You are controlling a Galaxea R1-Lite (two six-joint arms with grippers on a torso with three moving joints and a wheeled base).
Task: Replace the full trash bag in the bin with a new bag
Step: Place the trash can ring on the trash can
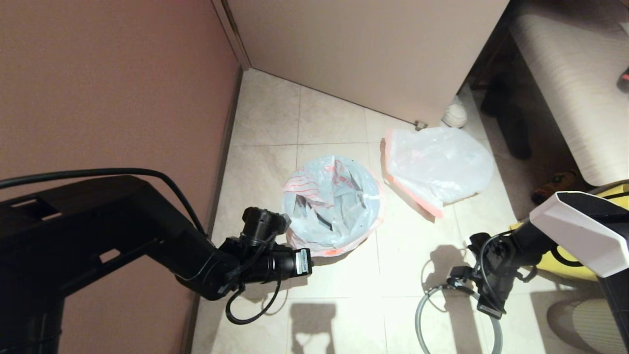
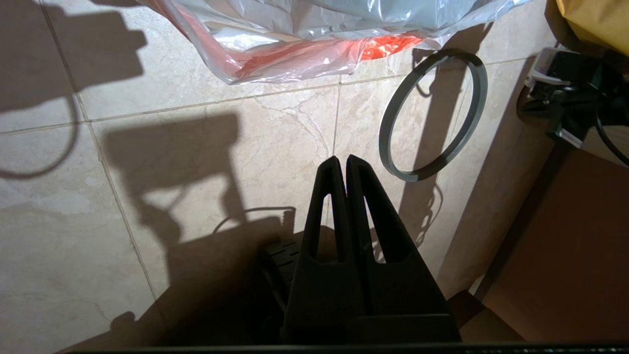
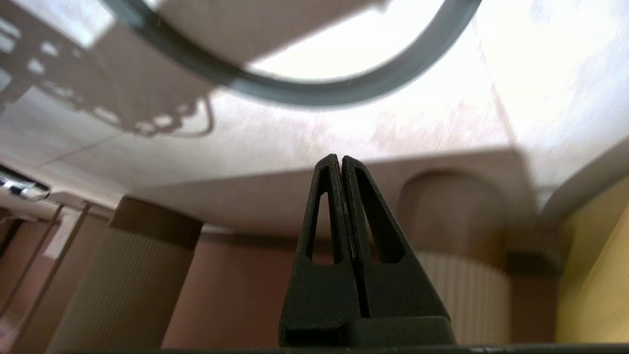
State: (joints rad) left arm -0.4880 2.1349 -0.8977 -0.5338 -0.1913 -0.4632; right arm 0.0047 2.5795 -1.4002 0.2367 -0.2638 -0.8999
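Bin: hidden under the new bag (image 1: pixel 334 201), which is draped over its mouth with the red print showing; it stands on the tiled floor (image 1: pixel 265 118) near the wall (image 1: pixel 113 83).
Bag hem: pink-orange edge hangs down the near side to the floor, seen close up in the left wrist view (image 2: pixel 314 51).
Full trash bag (image 1: pixel 437 164): lies on the floor just beside the bin, on the robot's right, its far edge close to the door (image 1: pixel 368 49).
Grey hoop (image 1: pixel 422 319): flat on the floor, off the bin, well toward the near right.
Left hand (image 2: pixel 342 160): clenched on nothing, well above bare tile near the bin's hem.
Right hand (image 3: pixel 340 158): clenched, empty, just beside the hoop (image 3: pixel 314 91).
Open room: bare tiles between bin and hoop.
Edges: wall hard on the left, a yellow bag (image 1: pixel 565 260) crowding the right arm.
Only the wrist views show: both sets of fingers pressed together; the head view hides them.
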